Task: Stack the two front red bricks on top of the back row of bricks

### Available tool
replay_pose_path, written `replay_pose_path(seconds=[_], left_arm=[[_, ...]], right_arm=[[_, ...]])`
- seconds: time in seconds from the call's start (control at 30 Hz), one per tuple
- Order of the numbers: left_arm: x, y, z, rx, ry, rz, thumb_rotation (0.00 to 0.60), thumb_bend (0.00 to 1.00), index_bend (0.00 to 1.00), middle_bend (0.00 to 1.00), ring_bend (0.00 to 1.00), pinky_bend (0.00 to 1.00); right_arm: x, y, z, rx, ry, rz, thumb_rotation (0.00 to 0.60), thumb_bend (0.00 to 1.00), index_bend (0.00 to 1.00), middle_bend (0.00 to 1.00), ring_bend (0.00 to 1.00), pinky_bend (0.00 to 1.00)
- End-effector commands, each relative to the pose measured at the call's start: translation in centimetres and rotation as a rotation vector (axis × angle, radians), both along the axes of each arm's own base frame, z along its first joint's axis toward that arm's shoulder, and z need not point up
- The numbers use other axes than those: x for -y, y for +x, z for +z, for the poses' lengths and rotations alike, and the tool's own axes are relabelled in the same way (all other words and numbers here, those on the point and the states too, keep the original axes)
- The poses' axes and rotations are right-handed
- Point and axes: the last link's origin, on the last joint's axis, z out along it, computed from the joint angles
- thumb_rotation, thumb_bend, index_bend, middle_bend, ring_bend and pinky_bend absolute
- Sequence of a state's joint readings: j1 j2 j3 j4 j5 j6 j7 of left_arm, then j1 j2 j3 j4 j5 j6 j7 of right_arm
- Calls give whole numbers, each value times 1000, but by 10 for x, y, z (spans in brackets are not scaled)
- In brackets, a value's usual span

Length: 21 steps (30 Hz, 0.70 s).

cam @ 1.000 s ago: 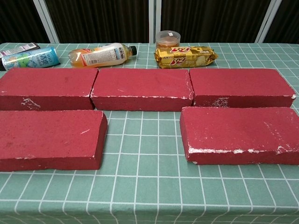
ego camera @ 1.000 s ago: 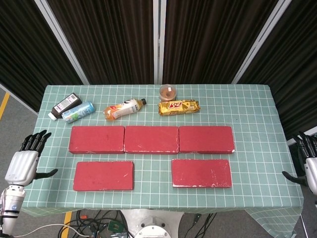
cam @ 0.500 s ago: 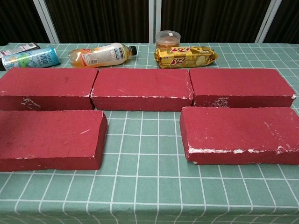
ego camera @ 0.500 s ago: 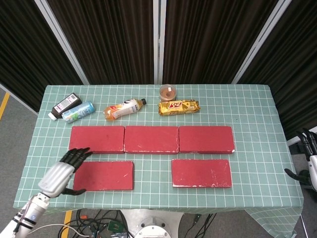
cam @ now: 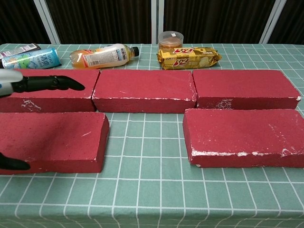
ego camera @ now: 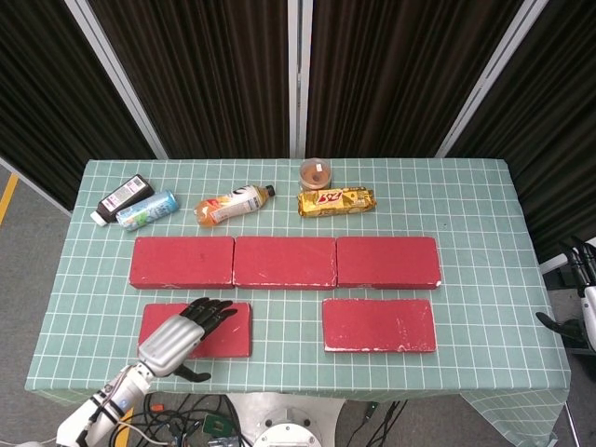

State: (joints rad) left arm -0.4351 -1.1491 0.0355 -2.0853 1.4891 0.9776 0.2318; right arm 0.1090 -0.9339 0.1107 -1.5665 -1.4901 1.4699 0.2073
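Note:
Three red bricks form the back row (ego camera: 284,262), also seen in the chest view (cam: 144,90). In front lie the front left brick (ego camera: 228,331) (cam: 52,141) and the front right brick (ego camera: 379,324) (cam: 244,136), both flat on the table. My left hand (ego camera: 180,339) hovers over the front left brick, fingers (cam: 50,84) spread and pointing right, thumb (cam: 14,164) at the brick's near edge, holding nothing. My right hand (ego camera: 584,307) stays off the table's right edge, only partly visible, fingers apart.
Behind the back row lie a dark bottle (ego camera: 124,198), a blue can (ego camera: 147,209), an orange bottle (ego camera: 231,204), a yellow snack pack (ego camera: 335,200) and a small round tub (ego camera: 316,172). The green checked tablecloth (ego camera: 484,242) covers the table.
My left hand swung from beside the table's left edge rightward onto the space above the front left brick. The right hand barely shifted. No brick moved.

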Motion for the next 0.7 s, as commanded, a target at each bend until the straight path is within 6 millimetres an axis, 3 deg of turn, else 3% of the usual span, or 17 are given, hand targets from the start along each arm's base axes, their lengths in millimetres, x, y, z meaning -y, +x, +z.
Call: replay_pose_path(seconds=[0.03, 0.33, 0.7], left_arm=[[-5, 14, -12, -18, -23, -11, 600, 0, 0, 0, 0, 0], [-25, 22, -48, -107, -67, 43, 600, 0, 0, 0, 0, 0], [-30, 22, -59, -184, -17, 107, 600, 0, 0, 0, 0, 0]], right_arm=[[0, -2, 2, 7, -7, -1, 600, 0, 0, 0, 0, 0], [-4, -11, 6, 19, -18, -8, 600, 0, 0, 0, 0, 0], [-6, -23, 8, 32, -25, -27, 600, 0, 0, 0, 0, 0]])
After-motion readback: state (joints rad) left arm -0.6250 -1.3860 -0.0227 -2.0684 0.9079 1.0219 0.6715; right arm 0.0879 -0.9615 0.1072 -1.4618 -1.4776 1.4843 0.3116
